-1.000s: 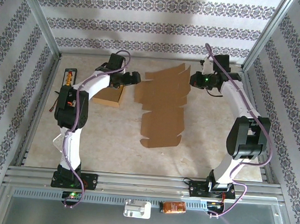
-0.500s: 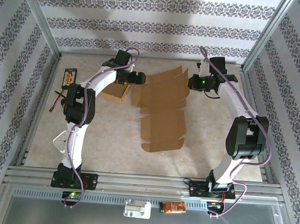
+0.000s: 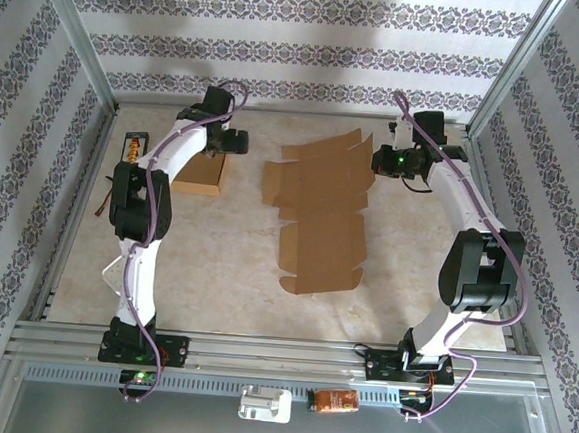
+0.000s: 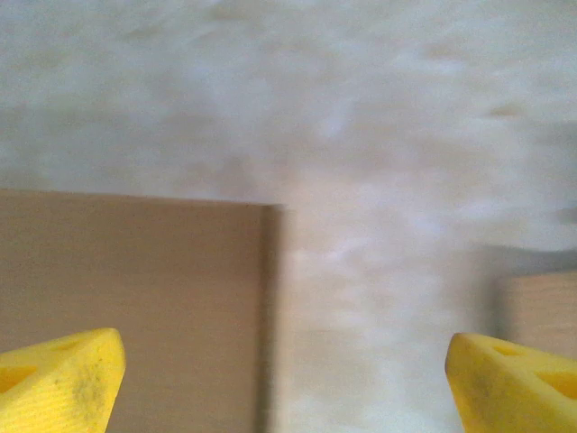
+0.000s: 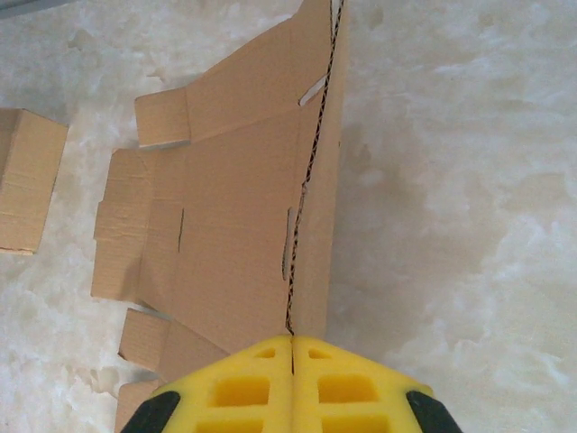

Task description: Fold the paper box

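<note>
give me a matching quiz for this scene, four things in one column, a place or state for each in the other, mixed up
Things
1. left gripper
2. right gripper
3. flat cardboard sheet
4. small brown box

Places or states
A. shut, pinching the sheet's right edge
B. open, yellow fingers wide apart
C. spread out in the middle of the table
D. left of the sheet, under the left arm

Pairs: 1-B, 2-A, 3-C, 4-D
</note>
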`<action>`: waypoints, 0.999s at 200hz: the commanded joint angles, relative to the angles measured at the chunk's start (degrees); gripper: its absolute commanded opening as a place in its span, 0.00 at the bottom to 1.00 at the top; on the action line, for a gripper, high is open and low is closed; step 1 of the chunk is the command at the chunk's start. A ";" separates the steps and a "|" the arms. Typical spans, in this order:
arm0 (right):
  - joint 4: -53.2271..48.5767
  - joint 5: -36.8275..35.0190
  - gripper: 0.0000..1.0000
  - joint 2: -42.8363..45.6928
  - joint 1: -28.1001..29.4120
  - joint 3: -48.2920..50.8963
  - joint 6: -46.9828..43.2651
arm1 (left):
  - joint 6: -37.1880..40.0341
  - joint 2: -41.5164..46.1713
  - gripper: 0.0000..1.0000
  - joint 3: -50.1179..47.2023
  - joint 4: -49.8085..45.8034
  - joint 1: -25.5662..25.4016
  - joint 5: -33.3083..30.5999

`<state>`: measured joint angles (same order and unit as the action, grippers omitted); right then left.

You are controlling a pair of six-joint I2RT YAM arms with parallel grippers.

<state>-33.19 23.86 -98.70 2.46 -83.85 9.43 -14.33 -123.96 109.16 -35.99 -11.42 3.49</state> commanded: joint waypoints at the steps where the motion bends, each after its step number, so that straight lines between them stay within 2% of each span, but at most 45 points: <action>1: -0.12 1.01 0.00 1.47 -0.09 -0.26 -0.07 | -8.35 4.12 0.90 -1.85 9.72 -7.84 11.47; 23: -0.21 1.23 0.00 1.66 -0.08 0.05 -0.07 | -18.69 -0.06 0.82 -1.65 17.64 -8.90 17.97; 35: -0.36 1.73 0.00 1.97 -0.01 0.18 -0.20 | -20.98 -3.18 0.79 -0.16 20.33 -8.74 19.89; 52: -0.30 2.54 0.00 2.36 0.00 0.27 -0.11 | -19.68 -6.96 0.78 2.07 23.05 -8.70 18.72; 95: -0.30 3.21 0.00 2.33 0.25 0.09 -0.03 | -10.67 -12.76 0.83 6.06 21.55 -7.65 11.43; 113: -0.38 3.26 0.00 1.77 0.33 -0.24 -0.11 | -9.70 -15.81 0.83 8.04 22.03 -6.52 16.40; 136: -0.64 3.21 0.00 1.14 0.35 -0.78 -0.03 | -12.14 -19.74 0.75 10.55 23.90 -4.87 27.27; 164: -0.65 2.96 0.00 0.88 0.44 -1.04 0.15 | -13.46 -21.40 0.60 10.16 27.27 -3.81 32.84; 200: -0.65 2.38 0.00 -0.07 0.70 -1.66 0.25 | -15.85 -22.25 0.28 10.43 31.34 -3.17 37.53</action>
<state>-33.45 25.98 -98.00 2.50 -83.88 9.47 -29.34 -145.58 117.99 -10.02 -15.25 34.83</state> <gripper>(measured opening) 0.047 0.362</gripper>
